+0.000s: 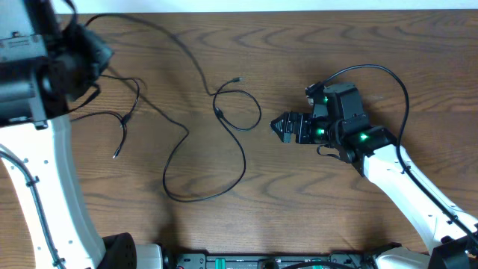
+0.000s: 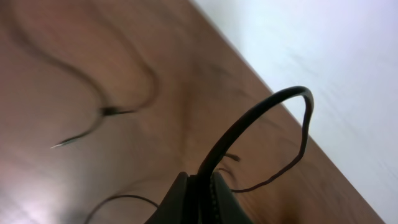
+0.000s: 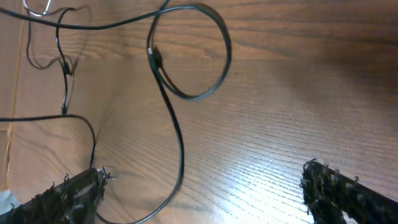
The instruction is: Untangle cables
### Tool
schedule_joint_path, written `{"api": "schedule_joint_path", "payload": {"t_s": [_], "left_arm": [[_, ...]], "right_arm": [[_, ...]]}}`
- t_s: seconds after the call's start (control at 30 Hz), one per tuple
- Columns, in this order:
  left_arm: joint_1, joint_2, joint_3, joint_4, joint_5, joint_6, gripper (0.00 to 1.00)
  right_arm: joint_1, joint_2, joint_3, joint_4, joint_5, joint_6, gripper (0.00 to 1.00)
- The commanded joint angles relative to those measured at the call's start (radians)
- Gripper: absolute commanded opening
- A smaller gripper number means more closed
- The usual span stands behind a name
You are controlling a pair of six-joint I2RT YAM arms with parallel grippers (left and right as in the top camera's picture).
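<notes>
Cables thin, limp, light; we'd pinch black loop ahead of right tool, spread wide. Left tool clamps one strand.

ROBOTICS LAB — Two white-and-black robot arms, the left arm and the right arm, flank a wood-grain tabletop. Green indicator lights glow on the right arm's wrist unit. A strip of black hardware lines the near edge, thin black cables trail across the wood — and a plain pale wall stands beyond the far edge.
</notes>
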State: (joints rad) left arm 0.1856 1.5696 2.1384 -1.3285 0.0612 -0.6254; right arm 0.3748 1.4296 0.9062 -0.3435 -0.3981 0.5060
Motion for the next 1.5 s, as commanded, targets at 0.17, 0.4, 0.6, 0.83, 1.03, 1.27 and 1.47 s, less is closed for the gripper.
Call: {"api": "schedule_joint_path", "payload": {"t_s": [0.17, 0.4, 0.6, 0.83, 1.03, 1.27, 1.47], "left_arm": [[0.217, -0.021, -0.077, -0.064, -0.074, -0.05, 0.07], [0.303, -0.021, -0.211, -0.052, -0.248, -0.05, 0.08], [0.31, -0.019, -0.368, 0.076, -0.378, -0.05, 0.08], [0.327, 0.006, -0.527, 0.274, -0.595, -0.05, 0.08], [0.403, 0.08, -0.581, 0.413, -0.703, -0.033, 0.08], [0.491, 0.219, -0.581, 0.571, -0.705, 0.233, 0.08], [0.55, 0.296, -0.581, 0.701, -0.705, 0.392, 0.08]], "right_arm": [[0.005, -0.003, 0.011, -0.002, 0.026, 0.021, 0.99], [0.005, -0.003, 0.011, -0.001, 0.049, 0.021, 0.99], [0.005, -0.003, 0.011, 0.0, 0.068, 0.022, 0.99], [0.006, -0.003, 0.011, 0.002, 0.068, 0.022, 0.99], [0.006, -0.003, 0.009, 0.002, 0.105, 0.021, 0.99], [0.006, -0.003, 0.009, 0.002, 0.147, 0.021, 0.99], [0.006, -0.003, 0.009, 0.003, 0.184, 0.022, 0.99]]}}
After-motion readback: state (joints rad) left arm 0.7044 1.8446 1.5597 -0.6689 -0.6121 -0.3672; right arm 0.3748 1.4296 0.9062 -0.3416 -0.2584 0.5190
